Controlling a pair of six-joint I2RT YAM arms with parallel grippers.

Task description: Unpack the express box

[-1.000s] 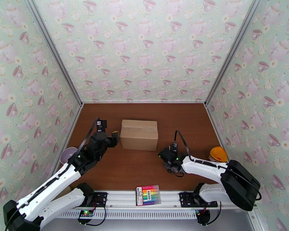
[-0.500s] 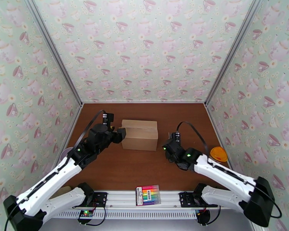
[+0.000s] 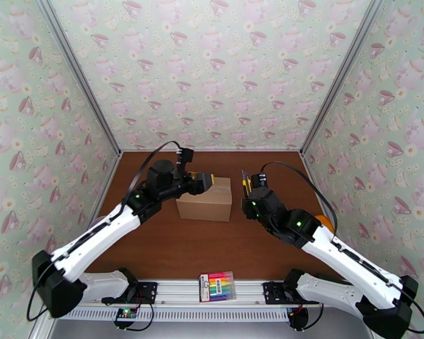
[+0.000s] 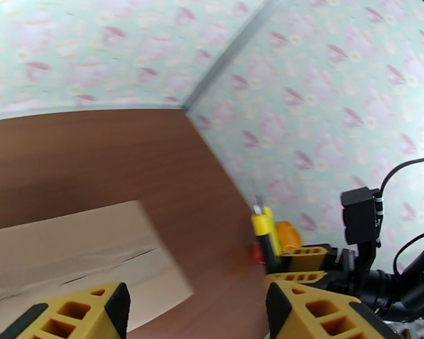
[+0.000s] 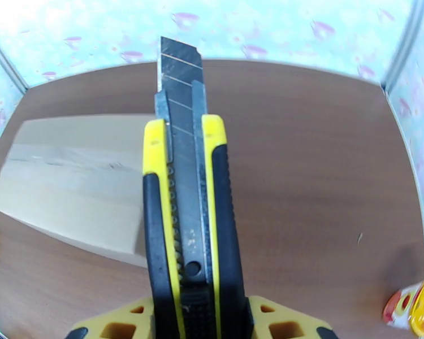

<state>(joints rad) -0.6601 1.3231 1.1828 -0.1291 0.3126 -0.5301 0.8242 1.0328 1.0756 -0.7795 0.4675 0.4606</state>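
Tan corrugated cardboard, the rectangular express box (image 3: 206,205) lies closed just beneath the left gripper (image 3: 204,179), its jaws parted and empty; the right gripper (image 3: 249,193), beside the box, clamps a yellow-black utility knife (image 5: 184,221), segmented blade extended

"What do the arms look like?"

"The left arm (image 3: 99,238) and the right arm (image 3: 347,258) have white shells on their long links, with black joints and black wrists."

"Any wiring?"

"A thin black cable (image 3: 147,161) loops over each wrist, and small green lights (image 3: 137,195) glow on the joints."

"And the left gripper (image 4: 196,295)?"

"Its fingers (image 4: 79,312) are yellow, with moulded triangular pockets and black inner pads."
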